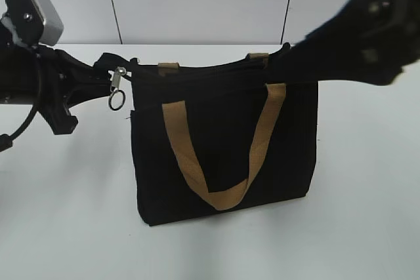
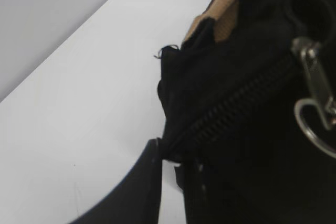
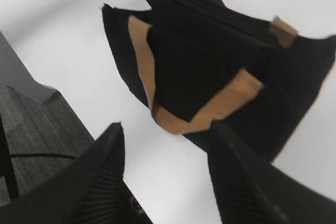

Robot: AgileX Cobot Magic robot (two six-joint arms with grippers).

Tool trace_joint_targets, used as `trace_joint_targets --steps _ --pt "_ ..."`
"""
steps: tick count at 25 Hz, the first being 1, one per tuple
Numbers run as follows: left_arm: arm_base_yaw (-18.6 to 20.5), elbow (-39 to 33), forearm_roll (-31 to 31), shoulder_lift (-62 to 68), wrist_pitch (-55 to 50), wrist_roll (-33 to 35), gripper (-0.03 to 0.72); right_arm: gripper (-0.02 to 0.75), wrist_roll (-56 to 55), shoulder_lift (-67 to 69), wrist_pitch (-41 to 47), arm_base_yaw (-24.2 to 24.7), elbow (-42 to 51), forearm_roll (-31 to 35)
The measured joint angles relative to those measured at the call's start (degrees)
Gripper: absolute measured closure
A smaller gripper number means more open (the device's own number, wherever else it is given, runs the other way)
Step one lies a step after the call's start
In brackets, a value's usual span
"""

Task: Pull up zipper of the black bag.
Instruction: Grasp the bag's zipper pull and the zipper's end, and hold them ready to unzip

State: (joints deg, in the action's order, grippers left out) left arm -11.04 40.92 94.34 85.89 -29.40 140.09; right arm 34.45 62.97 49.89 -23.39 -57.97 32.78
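**Exterior view: left corner pinned, zipper pull awaiting its run**

Exterior view, left side: the left pincer (image 1: 108, 70) sits at the top left corner of the black bag (image 1: 223, 149), which stands upright on the white table (image 1: 65, 214). In the left wrist view a dark finger (image 2: 142, 187) lies against the corner fabric beside the zipper (image 2: 236, 100) teeth; the pincer is clamped on that corner. The silver pull tab (image 1: 117, 86), with its ring, hangs just beside this corner at the left end of the top edge.

Centre: a tan handle (image 1: 216, 162) loops down the front panel. The top edge appears slightly parted along its length, though dark fabric makes this uncertain.

Right side: the right arm reaches across the upper right corner of the bag. The right wrist view shows the right pincer (image 3: 163, 171) with fingers spread and nothing between them, held well above the bag.

Step in hand, as judged: anchoring the bag end. Next move calls for the right pincer to descend to the pull tab, close on it, and draw it along the top edge toward the right while the left corner is held taut.
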Motion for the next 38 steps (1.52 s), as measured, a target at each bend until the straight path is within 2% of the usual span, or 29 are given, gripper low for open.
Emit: trace_joint_targets --steps 6,9,15,20,29,38 --pt "0.0 -1.01 -1.54 -1.39 0.11 -1.9 0.613 0.338 -4.47 11.71 -9.33 -12.66 -5.02 0.22" --pt "0.0 -1.01 -2.62 -1.45 0.11 -2.14 0.613 0.338 -8.62 17.92 -13.4 -16.5 -7.66 0.29" --pt "0.0 -1.01 -3.06 -1.5 0.11 -2.21 0.613 0.338 -13.96 28.68 -18.15 -20.87 -14.21 0.43" --pt "0.0 -1.01 -3.12 -1.5 0.11 -2.32 0.613 0.346 -17.53 35.01 -18.7 -22.02 -19.86 0.7" --pt "0.0 -1.01 -3.18 -2.23 0.11 -2.38 0.613 0.372 -19.83 40.34 -19.27 -22.02 -20.34 0.44" --pt "0.0 -1.03 -3.22 -2.81 0.06 -2.38 0.613 0.374 -27.04 40.35 -21.76 -21.46 -20.45 -6.9"
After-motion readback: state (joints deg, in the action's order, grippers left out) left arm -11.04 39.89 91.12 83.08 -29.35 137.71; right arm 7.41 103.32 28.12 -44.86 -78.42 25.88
